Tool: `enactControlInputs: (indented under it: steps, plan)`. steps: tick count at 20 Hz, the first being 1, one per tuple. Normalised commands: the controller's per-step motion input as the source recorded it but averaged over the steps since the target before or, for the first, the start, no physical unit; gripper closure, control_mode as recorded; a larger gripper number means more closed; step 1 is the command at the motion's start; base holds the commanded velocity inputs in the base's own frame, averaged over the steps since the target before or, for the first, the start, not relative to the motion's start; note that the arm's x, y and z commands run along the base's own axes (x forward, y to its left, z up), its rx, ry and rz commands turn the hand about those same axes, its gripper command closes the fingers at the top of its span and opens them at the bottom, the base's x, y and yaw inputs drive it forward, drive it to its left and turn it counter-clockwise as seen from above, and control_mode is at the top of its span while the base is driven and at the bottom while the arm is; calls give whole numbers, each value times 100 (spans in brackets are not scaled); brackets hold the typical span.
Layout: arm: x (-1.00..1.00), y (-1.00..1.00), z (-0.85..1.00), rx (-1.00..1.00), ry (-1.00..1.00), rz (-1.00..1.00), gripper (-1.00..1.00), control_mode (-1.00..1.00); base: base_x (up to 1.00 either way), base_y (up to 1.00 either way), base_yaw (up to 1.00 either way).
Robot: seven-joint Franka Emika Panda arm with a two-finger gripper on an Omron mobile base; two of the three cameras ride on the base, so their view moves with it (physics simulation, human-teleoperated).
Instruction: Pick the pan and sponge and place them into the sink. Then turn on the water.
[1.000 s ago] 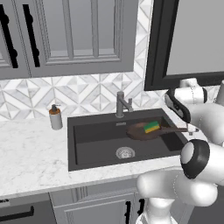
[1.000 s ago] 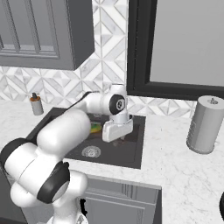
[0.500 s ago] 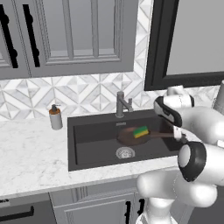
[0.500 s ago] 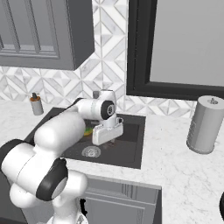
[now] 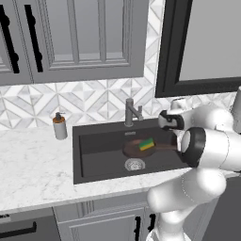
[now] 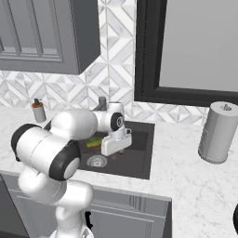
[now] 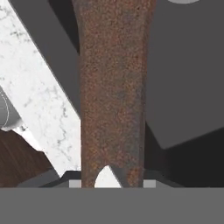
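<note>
**Pan held by its handle inside the sink basin**

While the white arm reaches over the right part of the large rectangular black sink (image 5: 101, 160), its two-finger gripper (image 6: 114, 146) is clamped tight on the long thin brown handle (image 7: 113, 87) of the round, shallow dark-brown frying pan (image 5: 136, 149). Hand view: the rusty-brown handle runs straight up between the finger tips, with dark basin behind it and a strip of white marble counter (image 7: 39, 105) to one side (the tips themselves are mostly hidden by the handle).

Pan body sits low inside the basin, just above the round metal drain (image 5: 134, 164) in the left base view; cannot tell whether it touches the basin floor. The small rectangular green-and-yellow sponge (image 5: 146, 143) lies on top of the pan, toward its right side.

Grey metal faucet (image 5: 131, 112) stands at the back edge of the sink, behind the pan. A small soap bottle with a brown cap (image 5: 59, 126) stands on the counter left of the sink. A grey cylindrical canister (image 6: 217, 132) stands on the counter well right of the sink
</note>
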Motion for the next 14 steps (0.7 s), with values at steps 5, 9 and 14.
enactControlInputs:
  steps: [5, 9, 14]
  plan:
    - [19, -1, -45, 3, 0, 0, 100, -100, 0, 0, 0]
    - [12, 0, -39, 6, 0, 0, 100, -100, 0, 0, 0]
    - [3, 0, -46, 6, -4, 0, 100, -100, 0, 0, 0]
